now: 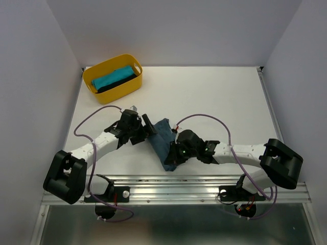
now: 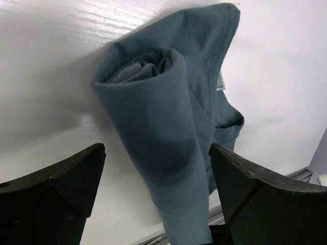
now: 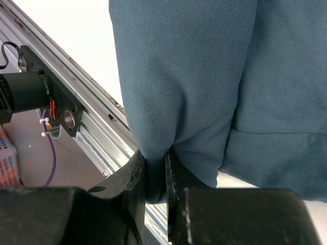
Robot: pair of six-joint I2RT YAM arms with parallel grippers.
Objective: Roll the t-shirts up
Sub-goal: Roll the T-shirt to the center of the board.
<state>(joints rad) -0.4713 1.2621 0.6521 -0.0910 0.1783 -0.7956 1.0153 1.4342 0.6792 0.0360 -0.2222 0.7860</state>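
1. The white table [image 1: 214,97] filled the middle of the overhead view, with both arms reaching in from its near edge.
2. A metal rail [image 1: 179,184] ran along that near edge, and the arm bases were fixed to it.
3. The slate-blue t-shirt [image 1: 162,138] lay on the table near its front edge, between the two grippers. It was rolled into a loose tube, angled from upper left to lower right. The left wrist view showed the open spiral end of the roll [image 2: 158,132], with the collar and a small label at its far side.
4. The yellow tub [image 1: 122,92] sat at the table's far left corner, well apart from the blue shirt.
5. The turquoise t-shirt [image 1: 113,77] lay rolled inside the tub. The black t-shirt [image 1: 121,83] was touching it on the near side.
6. The left gripper [image 2: 157,150] had its jaws spread wide. One finger stood on each side of the roll, with a gap showing on both sides.
7. The right gripper [image 3: 153,161] was clamped on a fold of the blue cloth [image 3: 204,76] at the roll's lower end, close to the rail. Its fingers were pressed nearly together, with the fabric pinched between them.
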